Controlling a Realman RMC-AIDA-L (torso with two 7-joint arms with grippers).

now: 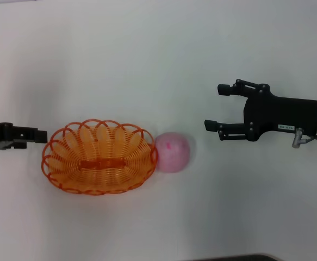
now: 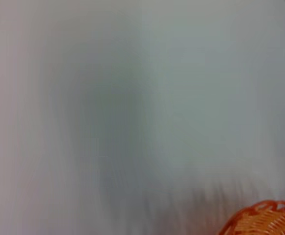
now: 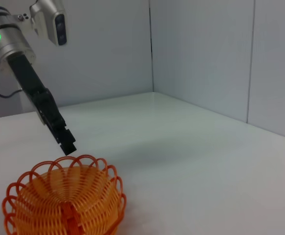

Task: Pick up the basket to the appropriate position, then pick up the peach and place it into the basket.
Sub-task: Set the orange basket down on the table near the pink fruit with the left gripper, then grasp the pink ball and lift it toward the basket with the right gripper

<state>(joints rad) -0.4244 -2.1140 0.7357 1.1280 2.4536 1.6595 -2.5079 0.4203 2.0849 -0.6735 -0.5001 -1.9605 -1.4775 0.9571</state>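
Note:
The orange openwork basket (image 1: 66, 163) sits on the white table, left of centre. It also shows in the right wrist view (image 3: 64, 200), and its rim shows in the left wrist view (image 2: 264, 220). The pale pink peach (image 1: 173, 151) rests against the basket's right rim. My left gripper (image 1: 43, 136) is open, with its tip just beside the basket's left rim. It shows in the right wrist view (image 3: 69, 147) just above that rim. My right gripper (image 1: 212, 106) is open and empty. It is to the right of the peach, a little farther back, and points toward it.
The white table (image 1: 147, 54) spreads all around. Grey wall panels (image 3: 201, 54) stand behind it in the right wrist view. A dark edge (image 1: 240, 257) shows at the table's front.

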